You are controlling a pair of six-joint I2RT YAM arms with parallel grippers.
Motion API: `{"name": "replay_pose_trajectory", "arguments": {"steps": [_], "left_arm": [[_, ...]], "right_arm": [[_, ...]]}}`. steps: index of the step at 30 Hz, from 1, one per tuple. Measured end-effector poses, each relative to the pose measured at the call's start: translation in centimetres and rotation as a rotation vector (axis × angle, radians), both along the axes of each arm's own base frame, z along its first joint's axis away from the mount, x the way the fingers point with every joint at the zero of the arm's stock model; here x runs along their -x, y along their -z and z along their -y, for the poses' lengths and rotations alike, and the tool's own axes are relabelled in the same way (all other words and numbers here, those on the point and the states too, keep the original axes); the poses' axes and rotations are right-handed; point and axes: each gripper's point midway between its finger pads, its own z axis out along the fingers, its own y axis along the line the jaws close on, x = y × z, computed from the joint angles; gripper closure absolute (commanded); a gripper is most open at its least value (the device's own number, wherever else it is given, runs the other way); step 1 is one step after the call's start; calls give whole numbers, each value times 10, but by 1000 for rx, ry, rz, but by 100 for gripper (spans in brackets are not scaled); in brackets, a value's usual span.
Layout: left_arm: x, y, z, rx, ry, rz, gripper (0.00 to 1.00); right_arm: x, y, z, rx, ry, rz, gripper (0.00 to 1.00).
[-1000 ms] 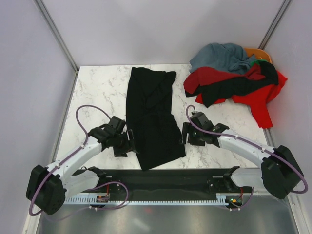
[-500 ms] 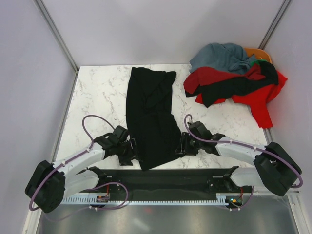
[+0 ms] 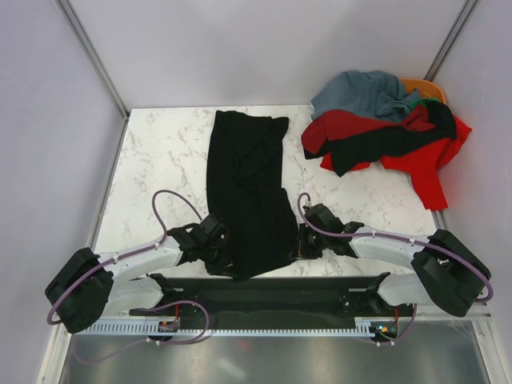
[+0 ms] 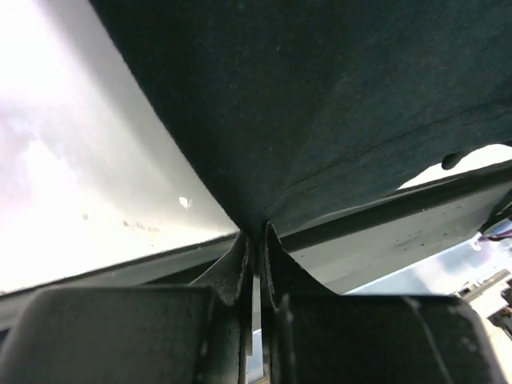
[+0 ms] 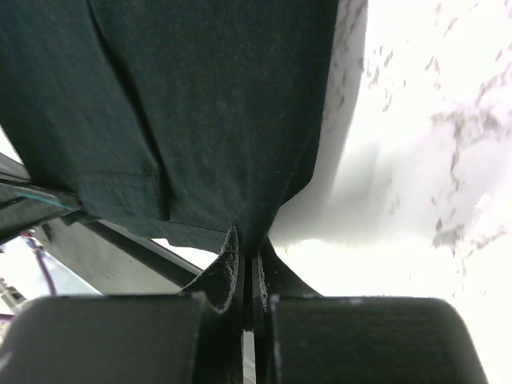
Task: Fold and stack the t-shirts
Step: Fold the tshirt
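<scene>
A black t-shirt lies lengthwise on the marble table, folded into a long strip. My left gripper is shut on its near left corner; in the left wrist view the black cloth runs down into the pinched fingertips. My right gripper is shut on the near right corner, where the black cloth is caught between the pads. The hem shows at the left of the right wrist view. Both grippers sit low at the table's near edge.
A heap of t-shirts sits at the back right: grey-blue, red, black, with a bit of green and orange. Bare marble table lies left of the strip. A black rail runs along the near edge.
Both arms moved inward and toward the near edge, reaching the shirt's near corners. Both grippers went from open to shut on the black cloth.
</scene>
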Motion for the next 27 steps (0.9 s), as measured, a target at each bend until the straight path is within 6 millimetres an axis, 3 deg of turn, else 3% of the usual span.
{"name": "replay_pose_trajectory", "arguments": {"steps": [5,14,23,27], "left_arm": [[8,-18,3,-20,23,16,98],[8,-99,-4,53,0,142,98],[22,-106,-26,-7,-17,115,98],[19,-114,-31,-18,-33,144,98]], "right_arm": [[24,-9,0,68,-40,0,100],[66,-54,-3,53,-39,14,100],[87,-85,-13,52,-15,14,100],[80,-100,-16,63,12,56,100]]}}
